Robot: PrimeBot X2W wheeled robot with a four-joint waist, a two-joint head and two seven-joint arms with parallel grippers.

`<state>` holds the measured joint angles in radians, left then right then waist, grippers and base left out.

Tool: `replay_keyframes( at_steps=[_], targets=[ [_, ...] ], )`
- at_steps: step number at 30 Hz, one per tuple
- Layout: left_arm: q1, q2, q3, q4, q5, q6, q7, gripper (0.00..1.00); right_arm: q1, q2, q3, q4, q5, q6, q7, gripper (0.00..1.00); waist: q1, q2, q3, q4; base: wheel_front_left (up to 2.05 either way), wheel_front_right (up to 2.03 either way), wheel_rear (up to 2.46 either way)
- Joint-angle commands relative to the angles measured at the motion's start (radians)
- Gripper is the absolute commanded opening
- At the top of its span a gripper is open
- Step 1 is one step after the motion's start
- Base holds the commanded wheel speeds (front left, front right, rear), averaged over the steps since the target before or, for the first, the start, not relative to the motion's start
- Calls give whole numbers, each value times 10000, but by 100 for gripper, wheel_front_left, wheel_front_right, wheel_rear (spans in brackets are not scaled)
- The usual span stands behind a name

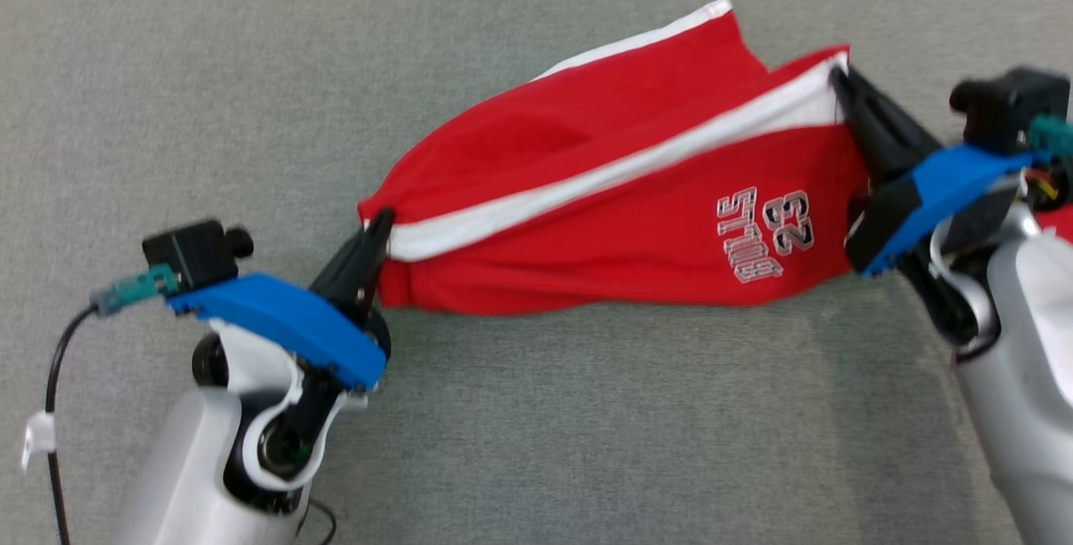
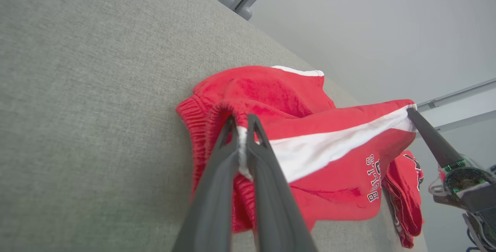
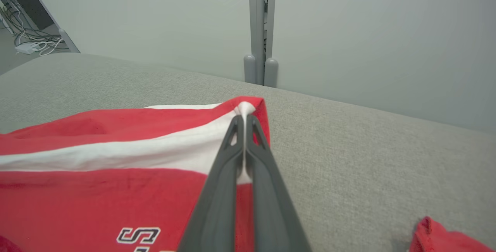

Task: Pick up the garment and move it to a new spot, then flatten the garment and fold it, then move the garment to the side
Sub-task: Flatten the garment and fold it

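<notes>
The garment (image 1: 603,193) is a pair of red shorts with a white side stripe and white lettering, stretched between my two grippers above the grey surface (image 1: 587,411). My left gripper (image 1: 381,222) is shut on its waistband end, seen close up with the left gripper (image 2: 242,122) pinching the white stripe of the garment (image 2: 329,135). My right gripper (image 1: 838,75) is shut on the hem corner; from the wrist, the right gripper (image 3: 244,118) clamps the stripe's end on the garment (image 3: 97,166). The cloth sags between the two grips.
Another red piece of clothing (image 2: 405,190) lies past the right arm near the surface's edge, also at the corner as red cloth (image 3: 441,238). A grey post (image 3: 260,31) stands behind the surface against a pale wall. Open grey surface lies in front and to the left.
</notes>
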<state>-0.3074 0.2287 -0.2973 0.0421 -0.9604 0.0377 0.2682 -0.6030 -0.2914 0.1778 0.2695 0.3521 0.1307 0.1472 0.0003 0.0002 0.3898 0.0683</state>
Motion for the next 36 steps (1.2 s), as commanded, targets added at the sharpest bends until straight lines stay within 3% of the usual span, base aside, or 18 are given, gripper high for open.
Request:
replay_keyframes(
  at_steps=[1,12,13,14,15,16,24,31,36],
  targets=[
    [-390,-58,50,142,-55,-78,2,0,-411,-130,81,326,53,1,-86,0,-3,-2,284,271,0,0,0],
    [-2310,-647,-229,2184,-39,-708,-149,0,-3066,145,1047,3823,375,1,-1264,0,-3,-2,762,562,0,0,0],
    [-2396,-692,-258,2340,-32,-770,-178,26,-3238,163,1125,4037,371,1,-1463,0,-3,-2,779,565,0,0,0],
    [-2471,-721,-275,2465,-8,-829,-250,48,-3350,184,1196,4274,393,1,-1615,19,-3,-2,787,570,0,0,0],
    [-2536,-758,-271,2596,10,-869,-340,100,-3442,254,1251,4469,475,1,-1821,40,-3,-2,791,572,0,0,0],
    [-2569,-810,-247,2699,20,-921,-473,100,-3538,263,1332,4654,447,1,-2020,100,-3,-2,787,573,0,0,0],
    [-2248,-915,-177,3073,703,-1069,-2205,100,-3620,218,1611,5494,235,1,-3690,100,-3,-2,540,522,0,0,0],
    [-1597,-291,-314,2668,2734,-225,-4548,100,-2494,210,885,4336,-247,1,-4118,100,-3,-2,-26,192,0,0,0],
    [-935,128,-436,2178,3989,431,-5150,100,-810,370,24,2520,-715,1,-4123,100,-3,-2,-536,-130,0,0,0]
  ],
)
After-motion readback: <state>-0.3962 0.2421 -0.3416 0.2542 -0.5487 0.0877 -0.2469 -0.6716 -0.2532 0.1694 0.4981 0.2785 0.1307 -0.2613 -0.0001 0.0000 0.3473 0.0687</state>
